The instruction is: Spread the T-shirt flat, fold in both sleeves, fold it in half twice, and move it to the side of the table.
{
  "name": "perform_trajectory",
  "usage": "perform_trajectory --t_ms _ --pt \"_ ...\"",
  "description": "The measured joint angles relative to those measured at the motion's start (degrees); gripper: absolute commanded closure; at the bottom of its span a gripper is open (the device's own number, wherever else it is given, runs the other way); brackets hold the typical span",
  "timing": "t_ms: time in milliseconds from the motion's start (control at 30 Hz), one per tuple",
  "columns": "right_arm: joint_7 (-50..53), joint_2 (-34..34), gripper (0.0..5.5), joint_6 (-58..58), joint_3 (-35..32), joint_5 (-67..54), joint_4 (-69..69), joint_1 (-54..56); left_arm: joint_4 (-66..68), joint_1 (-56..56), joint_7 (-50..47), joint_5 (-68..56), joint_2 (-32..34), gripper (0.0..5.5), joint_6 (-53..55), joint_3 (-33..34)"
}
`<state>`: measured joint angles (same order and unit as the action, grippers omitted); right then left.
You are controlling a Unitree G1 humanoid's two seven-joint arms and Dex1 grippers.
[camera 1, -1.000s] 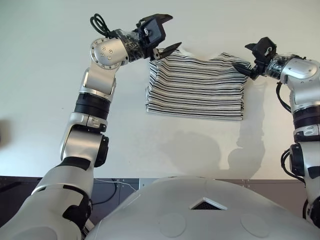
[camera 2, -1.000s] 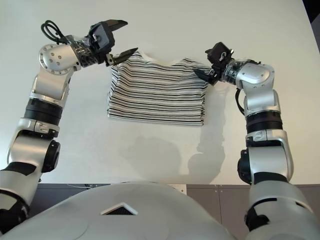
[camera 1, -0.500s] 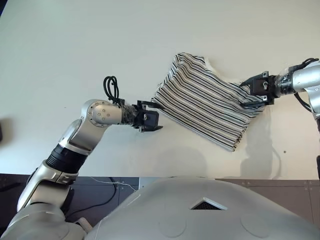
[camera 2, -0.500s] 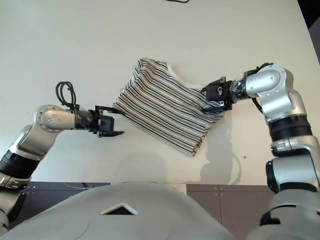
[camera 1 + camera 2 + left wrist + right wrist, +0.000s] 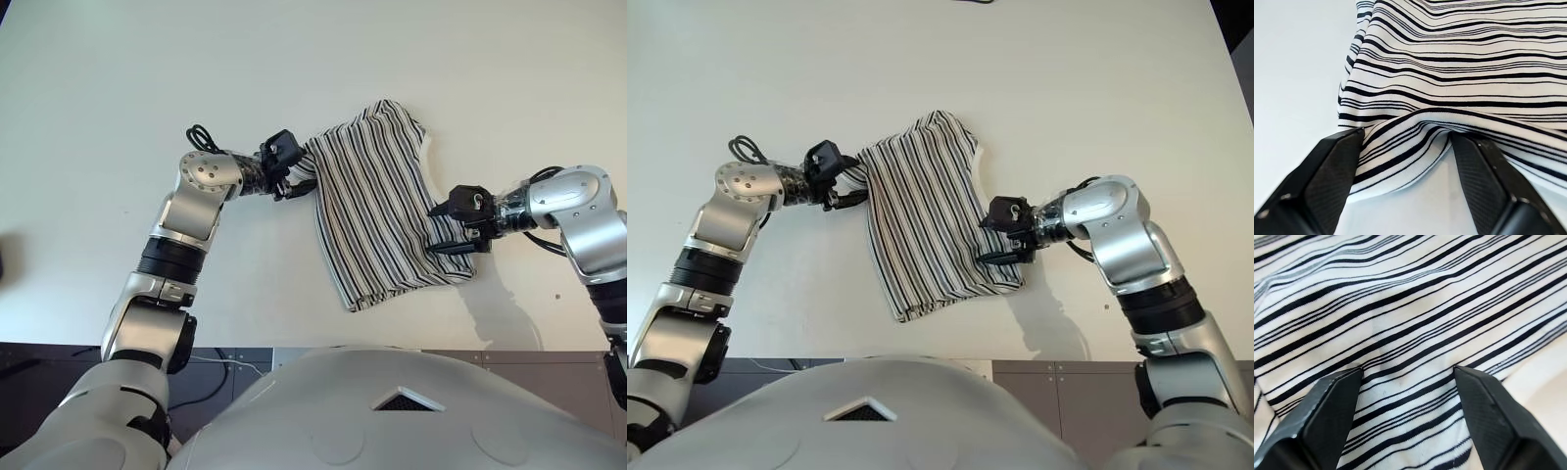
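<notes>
A striped T-shirt [image 5: 377,206], folded into a compact oblong, lies tilted on a white table [image 5: 118,88], just right of the frame's centre in the head view. The left gripper [image 5: 296,178] sits at the shirt's upper left corner. Its jaws stand partly open, and the cloth's bunched edge lies in the gap between the fingers [image 5: 1327,181]. The right gripper [image 5: 448,229] rests at the shirt's right edge, lower down, also open, with striped cloth lying between its fingers [image 5: 1327,421].

The folds look done, so the step in hand is probably turning the bundle straighter where it lies. To do that well, each gripper should pinch through every layer at its edge. Both arms should then travel together, low over the table, so the stack doesn't slide open.
</notes>
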<state>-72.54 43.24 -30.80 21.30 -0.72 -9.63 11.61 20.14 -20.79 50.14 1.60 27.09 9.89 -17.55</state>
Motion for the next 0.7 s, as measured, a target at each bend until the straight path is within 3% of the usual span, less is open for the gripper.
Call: perform_trajectory --t_ms 233,367,567,700 --pt "4.4 -2.0 2.10 -7.8 1.9 -2.0 -6.0 -0.6 21.8 -14.3 -1.7 10.9 -0.4 2.27 -33.3 -5.4" --pt "6.2 -1.5 2.10 -7.3 1.8 -2.1 -6.2 -0.8 32.4 -21.0 -4.7 17.9 3.7 2.27 -48.7 -7.6" --pt "9.7 2.4 2.10 1.5 -0.1 0.5 -4.3 -1.8 38.5 -25.6 -15.5 29.9 9.4 2.27 -55.3 -11.3" --pt "10.0 1.9 2.10 2.5 -6.9 -6.2 -8.4 -3.5 19.2 -15.8 -9.9 16.2 9.1 2.27 -53.1 -6.9"
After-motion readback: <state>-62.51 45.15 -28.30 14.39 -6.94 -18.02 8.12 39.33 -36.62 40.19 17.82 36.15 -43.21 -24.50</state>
